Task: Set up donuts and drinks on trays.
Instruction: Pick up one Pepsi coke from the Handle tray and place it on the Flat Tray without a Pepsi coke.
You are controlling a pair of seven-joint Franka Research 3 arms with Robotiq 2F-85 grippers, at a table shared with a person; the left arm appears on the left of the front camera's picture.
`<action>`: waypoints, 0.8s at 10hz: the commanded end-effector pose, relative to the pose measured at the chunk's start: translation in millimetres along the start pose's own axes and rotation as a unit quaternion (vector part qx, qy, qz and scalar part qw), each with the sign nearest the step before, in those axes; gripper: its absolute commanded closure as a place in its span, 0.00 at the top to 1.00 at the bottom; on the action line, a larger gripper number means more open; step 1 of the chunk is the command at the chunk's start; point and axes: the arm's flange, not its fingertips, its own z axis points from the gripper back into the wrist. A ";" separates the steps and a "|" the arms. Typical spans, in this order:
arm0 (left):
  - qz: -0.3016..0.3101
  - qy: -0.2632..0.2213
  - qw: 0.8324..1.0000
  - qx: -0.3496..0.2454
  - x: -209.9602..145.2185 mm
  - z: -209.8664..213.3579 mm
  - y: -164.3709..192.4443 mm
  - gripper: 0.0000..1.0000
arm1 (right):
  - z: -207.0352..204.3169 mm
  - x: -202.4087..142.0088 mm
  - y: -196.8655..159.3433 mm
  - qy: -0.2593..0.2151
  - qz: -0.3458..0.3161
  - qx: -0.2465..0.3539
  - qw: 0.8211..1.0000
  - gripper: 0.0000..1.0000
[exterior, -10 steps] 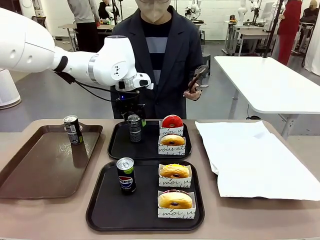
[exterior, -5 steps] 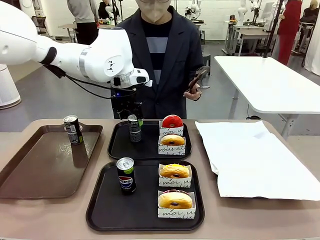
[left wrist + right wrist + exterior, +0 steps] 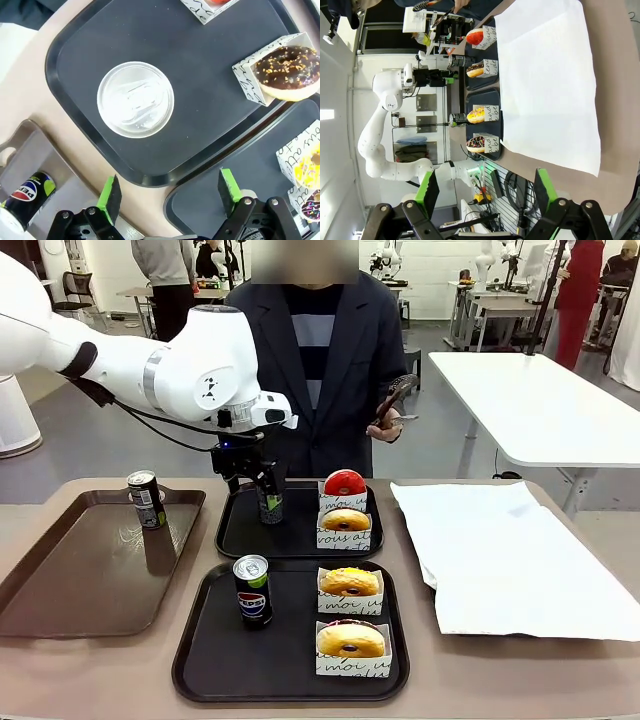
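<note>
1. Since the earlier frame, our left arm has swung left and lifted, leaving the can [image 3: 269, 506] upright on the far tray [image 3: 240, 536].
2. Our left claw [image 3: 170, 192] hangs spread, holding nothing; the can [image 3: 135, 99] stands just to one side, axis vertical.
3. Our right claw [image 3: 484, 191] is spread, well apart from the donuts [image 3: 345, 520].

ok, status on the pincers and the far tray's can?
Left pincer open, beside the can on the far tray, not gripping. Right pincer open, off beside the white paper. Nothing in the way.
</note>
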 end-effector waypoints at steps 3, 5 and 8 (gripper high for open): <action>-0.002 -0.005 1.000 -0.001 4.6 4.0 -2.4 1.00 | 0.6 0.7 -0.5 -0.003 0.008 0.008 1.000 1.00; -0.002 -0.005 1.000 -0.001 4.6 4.0 -2.4 1.00 | 0.6 0.7 -0.5 -0.003 0.008 0.008 1.000 1.00; 0.005 -0.002 1.000 -0.001 -8.0 17.9 16.0 1.00 | 0.6 0.7 -0.5 -0.003 0.008 0.008 1.000 1.00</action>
